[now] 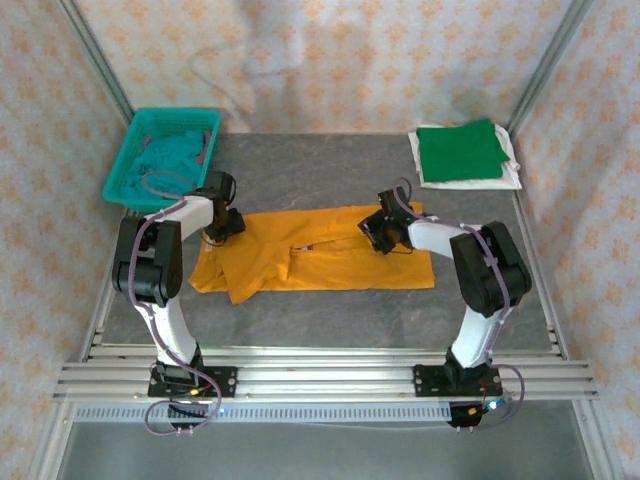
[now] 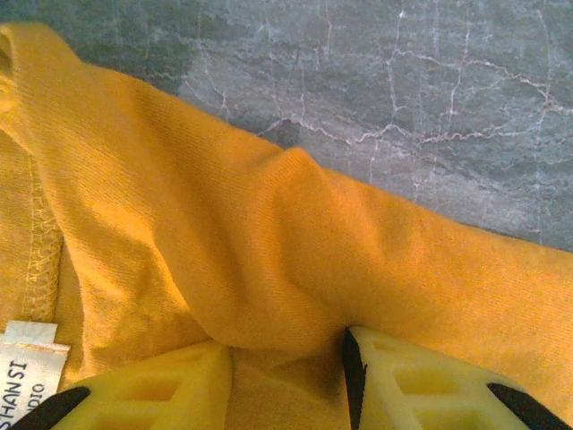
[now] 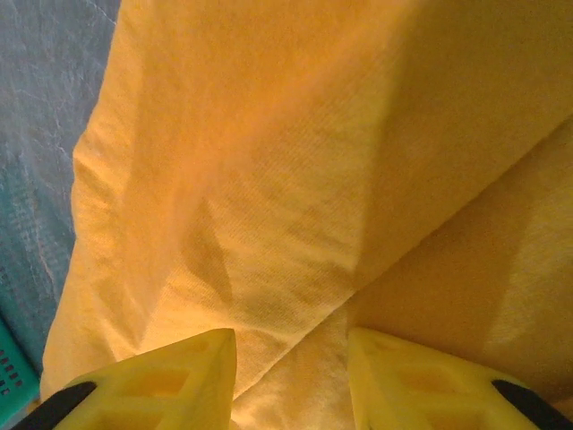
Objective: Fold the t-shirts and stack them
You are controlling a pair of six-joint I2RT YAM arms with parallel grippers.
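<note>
The mustard-orange t-shirt (image 1: pixel 320 262) lies partly folded as a long band across the middle of the table. My left gripper (image 1: pixel 225 228) is down on its far left edge, and my right gripper (image 1: pixel 378 235) is on its far right part. In the left wrist view the yellow fingers (image 2: pixel 421 376) stand partly apart, open, with a raised ridge of orange cloth (image 2: pixel 269 233) between them. The right gripper (image 3: pixel 291 345) is also partly open, straddling a diagonal fold edge of the orange cloth (image 3: pixel 269 179). A green t-shirt (image 1: pixel 460 150) lies folded on a white one (image 1: pixel 513 178) at the back right.
A teal mesh basket (image 1: pixel 125 172) at the back left holds a teal t-shirt (image 1: pixel 175 155); its corner shows in the right wrist view (image 3: pixel 11 381). A white neck label (image 2: pixel 27 372) lies left of the left fingers. Bare grey table (image 2: pixel 403 90) lies beyond the shirt's edge.
</note>
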